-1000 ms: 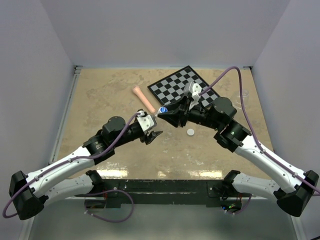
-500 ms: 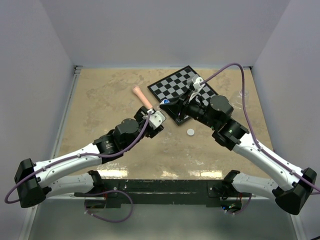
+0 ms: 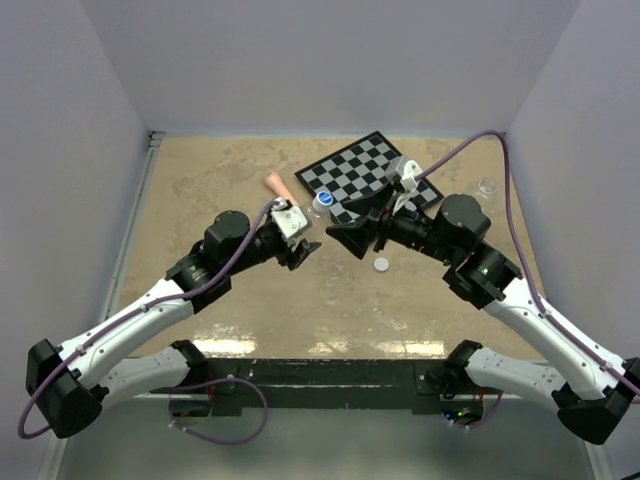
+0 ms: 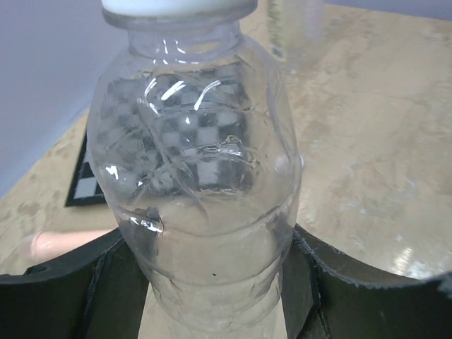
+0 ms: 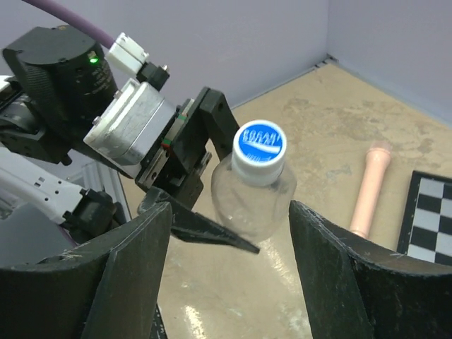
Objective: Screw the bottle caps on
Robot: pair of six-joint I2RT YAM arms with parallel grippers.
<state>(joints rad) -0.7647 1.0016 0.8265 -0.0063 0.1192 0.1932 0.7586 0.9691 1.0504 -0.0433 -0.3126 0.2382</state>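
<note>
My left gripper (image 3: 306, 243) is shut on the lower body of a clear bottle (image 4: 201, 176), gripped by black fingers (image 4: 67, 289) on both sides. A blue cap with a white mark (image 5: 259, 145) sits on the bottle's neck (image 3: 324, 200). My right gripper (image 5: 229, 212) stands open facing the cap, its fingers apart on either side of the bottle (image 5: 251, 201) and not touching it. In the top view the right gripper (image 3: 341, 229) is just right of the bottle. A plain white cap (image 3: 381, 264) lies on the table below the right gripper.
A pink tapered stick (image 3: 280, 186) lies left of the checkerboard mat (image 3: 365, 168) at the back. A small clear container (image 3: 487, 185) stands at the far right. The stick (image 5: 371, 185) and the mat's corner (image 5: 432, 219) lie behind the held bottle.
The right gripper has opened, let go of the blue cap and drawn back to the right. The left arm has shifted the capped bottle slightly up and back.
</note>
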